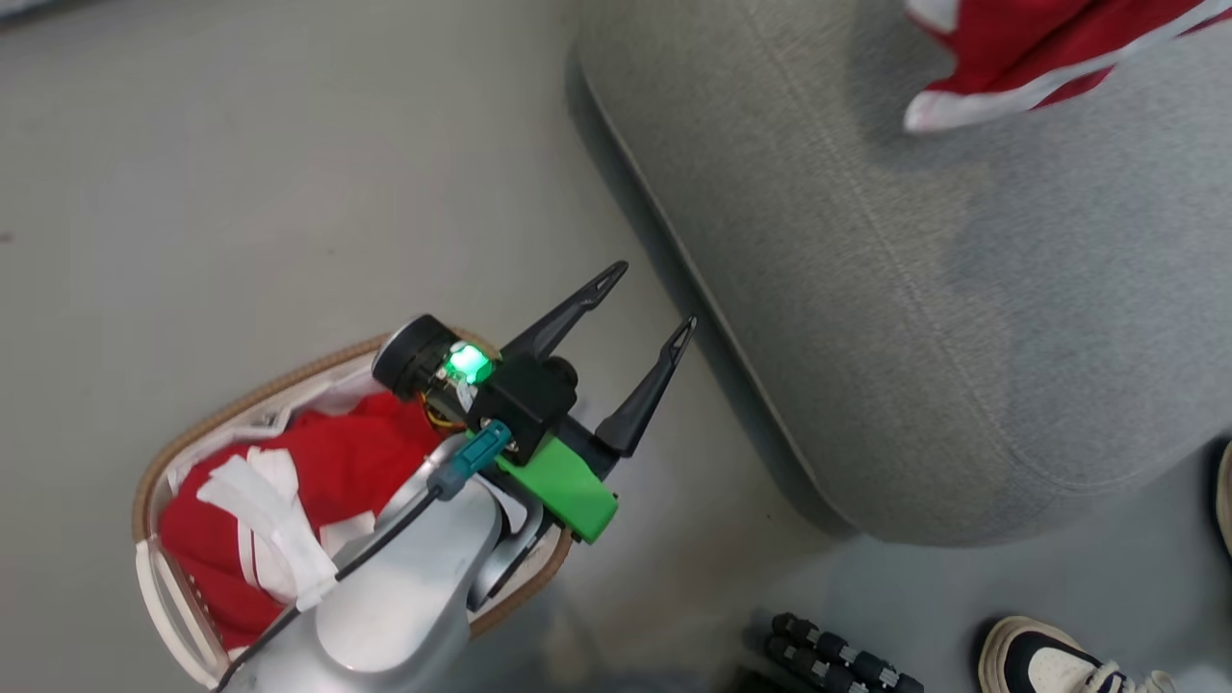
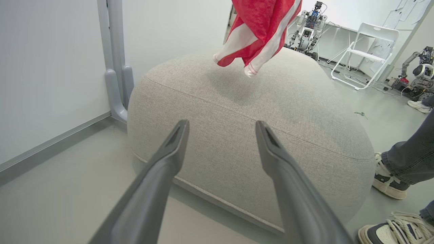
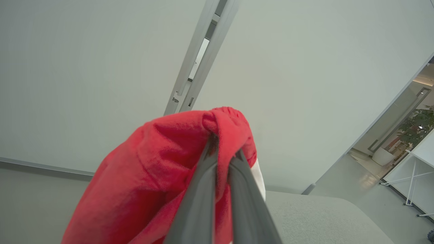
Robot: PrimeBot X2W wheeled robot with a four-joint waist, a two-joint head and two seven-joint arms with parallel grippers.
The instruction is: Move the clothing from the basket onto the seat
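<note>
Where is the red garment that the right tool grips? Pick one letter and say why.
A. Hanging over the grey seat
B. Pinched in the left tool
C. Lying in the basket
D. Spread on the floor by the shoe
A: the right tool is shut on the red garment, and the left wrist view shows it dangling above the top of the grey seat.

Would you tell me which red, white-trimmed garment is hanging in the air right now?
The red garment pinched in the shut right gripper, dangling above the grey fabric seat; the other garment lies bunched in the brown-rimmed white plastic basket.
</note>
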